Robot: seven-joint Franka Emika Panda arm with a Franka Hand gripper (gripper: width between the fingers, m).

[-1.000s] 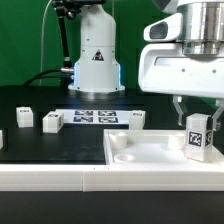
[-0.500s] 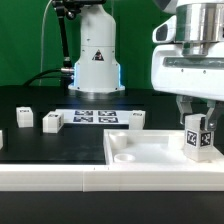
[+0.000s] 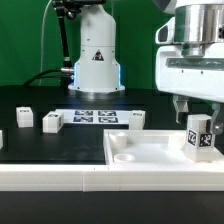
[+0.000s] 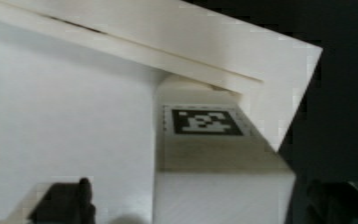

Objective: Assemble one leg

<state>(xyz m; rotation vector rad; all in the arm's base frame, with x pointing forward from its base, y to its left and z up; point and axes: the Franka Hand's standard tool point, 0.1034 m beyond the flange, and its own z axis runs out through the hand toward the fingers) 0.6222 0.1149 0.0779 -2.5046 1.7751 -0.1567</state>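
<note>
The leg (image 3: 200, 138) is a small white post with a black-and-white tag. It stands upright at the exterior view's right end of the large white panel (image 3: 150, 152). My gripper (image 3: 197, 120) is open and reaches down around the leg's top. In the wrist view the leg (image 4: 220, 160) lies between my fingers (image 4: 64, 200). One finger is close against it. The other finger stands apart with a clear gap. My gripper (image 4: 202, 205) does not clamp the leg.
Four more white parts (image 3: 25, 119) (image 3: 52, 121) (image 3: 137, 118) stand on the black table behind the panel. The marker board (image 3: 95, 116) lies between them. The robot base (image 3: 97, 60) rises at the back.
My gripper has turned in place. The leg has barely moved, only turning and settling slightly at the panel's end.
</note>
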